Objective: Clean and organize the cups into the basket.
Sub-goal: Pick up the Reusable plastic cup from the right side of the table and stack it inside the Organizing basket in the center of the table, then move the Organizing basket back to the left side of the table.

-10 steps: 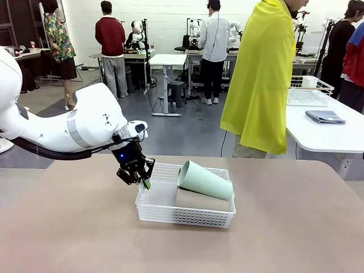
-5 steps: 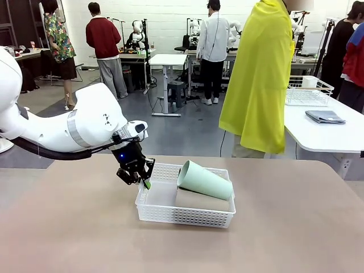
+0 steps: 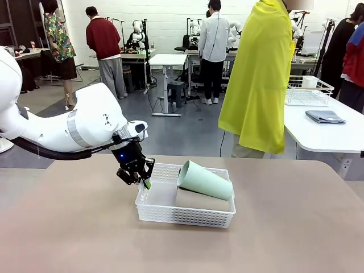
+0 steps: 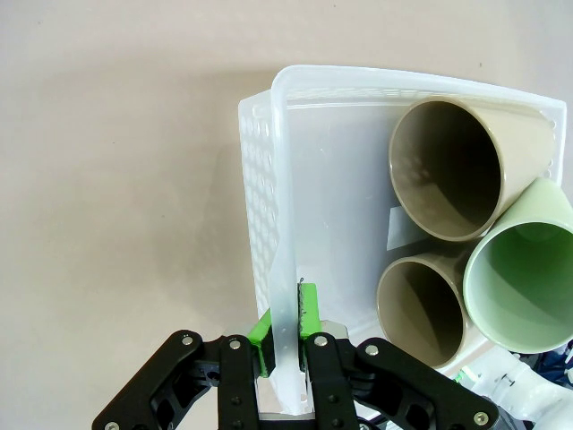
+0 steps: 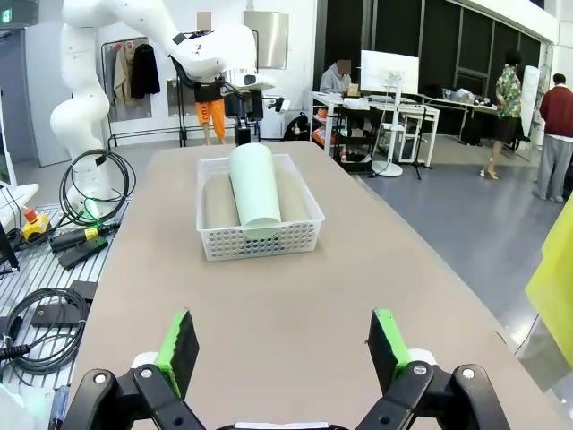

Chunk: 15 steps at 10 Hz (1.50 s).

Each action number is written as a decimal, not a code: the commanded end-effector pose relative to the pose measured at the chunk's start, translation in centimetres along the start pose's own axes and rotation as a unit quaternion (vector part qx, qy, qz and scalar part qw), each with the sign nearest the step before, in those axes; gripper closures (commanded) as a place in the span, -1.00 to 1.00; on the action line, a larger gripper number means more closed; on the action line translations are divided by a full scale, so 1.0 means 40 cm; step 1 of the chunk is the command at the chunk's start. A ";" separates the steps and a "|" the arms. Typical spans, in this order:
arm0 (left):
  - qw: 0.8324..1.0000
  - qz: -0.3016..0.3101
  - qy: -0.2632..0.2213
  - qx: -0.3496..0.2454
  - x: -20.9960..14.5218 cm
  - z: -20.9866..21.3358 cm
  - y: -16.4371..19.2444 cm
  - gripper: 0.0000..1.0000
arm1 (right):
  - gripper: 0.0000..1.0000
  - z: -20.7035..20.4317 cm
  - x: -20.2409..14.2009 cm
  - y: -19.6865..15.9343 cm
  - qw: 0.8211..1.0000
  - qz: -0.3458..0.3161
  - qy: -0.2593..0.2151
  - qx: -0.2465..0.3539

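Left gripper point(image 3: 147, 183) clamped on short end wall of basket point(image 3: 170, 212), green pads pinching thin white rim from both sides; same grip seen close in left wrist view point(image 4: 288, 333). Right gripper point(image 5: 279, 349) spread wide over bare table, holding nothing, well apart from basket.

Table point(image 3: 284, 227): matte, pale brown-grey, smooth, rounded far corners.

Basket: shallow rectangle, white plastic, lattice-perforated sides, plain smooth rim, translucent where pinched. Sits near table centre, long axis running roughly left-right in front view, slightly skewed.

Mint-green cup point(image 3: 205, 180): tall, tapered, handleless, matte. Lies on its side on top of the two tan cups, tilted, open mouth raised toward the gripped end, narrow base toward opposite end. Long axis along basket's length.

Tan-brown cups point(image 4: 448, 170) point(image 4: 421, 309): same tapered matte shape, lying side by side on basket floor, mouths facing the gripped end, bases against far wall. Bare floor between mouths and gripped wall. In front view, just one tan flank point(image 3: 199, 200) visible beneath green cup.
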<state>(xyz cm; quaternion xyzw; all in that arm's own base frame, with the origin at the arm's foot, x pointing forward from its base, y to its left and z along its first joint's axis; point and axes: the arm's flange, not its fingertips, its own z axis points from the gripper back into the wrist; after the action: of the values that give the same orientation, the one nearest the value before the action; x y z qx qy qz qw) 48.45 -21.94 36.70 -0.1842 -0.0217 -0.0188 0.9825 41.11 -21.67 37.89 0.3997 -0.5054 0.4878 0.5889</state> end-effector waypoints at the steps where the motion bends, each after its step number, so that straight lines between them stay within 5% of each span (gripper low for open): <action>1: 1.000 -0.001 0.001 -0.003 -0.001 0.004 -0.002 1.00 | -1.00 0.003 0.001 0.006 1.000 0.008 -0.003 0.007; 12: 1.000 -0.001 0.001 -0.003 -0.001 0.004 -0.002 1.00 | -1.00 0.000 0.000 0.000 1.000 0.000 0.000 0.000; 13: 1.000 0.000 0.000 0.000 0.000 0.000 0.000 0.89 | -1.00 0.014 0.021 0.041 0.999 -0.045 0.015 -0.002; 15: 0.994 -0.012 -0.040 0.105 0.005 0.097 -0.003 0.89 | -1.00 0.008 0.076 0.083 0.987 -0.149 0.048 0.027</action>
<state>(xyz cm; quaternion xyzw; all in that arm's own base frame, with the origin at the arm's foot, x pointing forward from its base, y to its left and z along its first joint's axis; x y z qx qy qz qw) 48.67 -21.34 38.07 -0.1426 -0.0422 -0.0281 0.9885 39.20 -21.78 39.14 0.4356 -0.4462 0.4515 0.6382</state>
